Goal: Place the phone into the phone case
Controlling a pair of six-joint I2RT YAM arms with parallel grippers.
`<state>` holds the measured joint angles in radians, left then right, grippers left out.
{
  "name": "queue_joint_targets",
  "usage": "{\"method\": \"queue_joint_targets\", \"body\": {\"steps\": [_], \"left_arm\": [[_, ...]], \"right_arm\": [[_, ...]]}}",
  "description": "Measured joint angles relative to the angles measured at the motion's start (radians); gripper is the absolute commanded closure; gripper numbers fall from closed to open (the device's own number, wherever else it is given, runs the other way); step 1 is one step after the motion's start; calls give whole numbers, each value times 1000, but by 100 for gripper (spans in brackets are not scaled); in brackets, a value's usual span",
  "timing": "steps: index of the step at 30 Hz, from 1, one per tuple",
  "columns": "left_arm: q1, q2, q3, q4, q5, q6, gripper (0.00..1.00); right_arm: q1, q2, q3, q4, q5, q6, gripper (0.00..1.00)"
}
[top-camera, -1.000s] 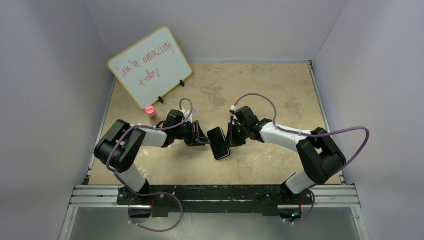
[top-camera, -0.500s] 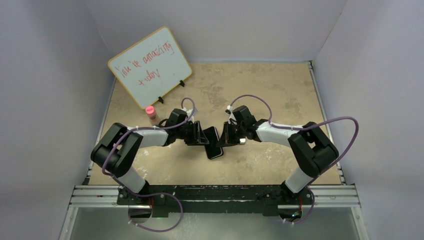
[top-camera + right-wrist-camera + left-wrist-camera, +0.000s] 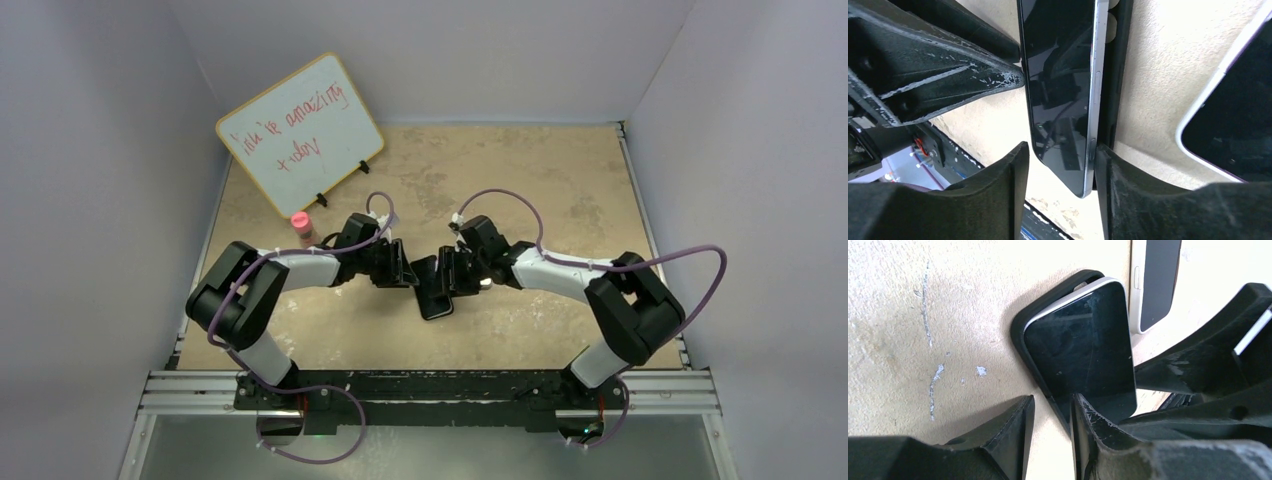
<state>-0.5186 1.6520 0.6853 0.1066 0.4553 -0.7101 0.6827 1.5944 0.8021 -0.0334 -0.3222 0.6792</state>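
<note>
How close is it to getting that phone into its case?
Done: the phone lies on the phone case, partly seated. In hand: left gripper and right gripper straddle it, jaws apart. To do: one corner's silvery rim stands proud of the case; it likely needs pressing flush.

Beige table [image 3: 520, 180] carries whiteboard [image 3: 299, 134], pink-capped bottle [image 3: 301, 226], phone case [image 3: 1020, 330], second phone [image 3: 1155, 280].
</note>
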Motion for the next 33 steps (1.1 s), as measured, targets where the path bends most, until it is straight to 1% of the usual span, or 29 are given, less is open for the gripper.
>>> {"method": "queue_joint_targets", "body": {"steps": [6,11,20,25,29,33], "left_arm": [[0,0,4,-11,-7,0,66],[-1,0,10,-23,-14,0,66],[-1,-2,2,6,2,-12,64],[-1,-2,2,12,6,-13,62],[-1,-2,2,12,5,-12,65],[-1,0,1,12,2,-12,68]], "right_arm": [[0,-42,0,-43,49,-7,35],[0,-61,6,-71,77,-10,33],[0,-82,17,-66,104,-18,20],[0,-54,19,-29,105,-22,12],[0,-7,24,5,116,-24,9],[0,30,40,47,121,-22,8]]}}
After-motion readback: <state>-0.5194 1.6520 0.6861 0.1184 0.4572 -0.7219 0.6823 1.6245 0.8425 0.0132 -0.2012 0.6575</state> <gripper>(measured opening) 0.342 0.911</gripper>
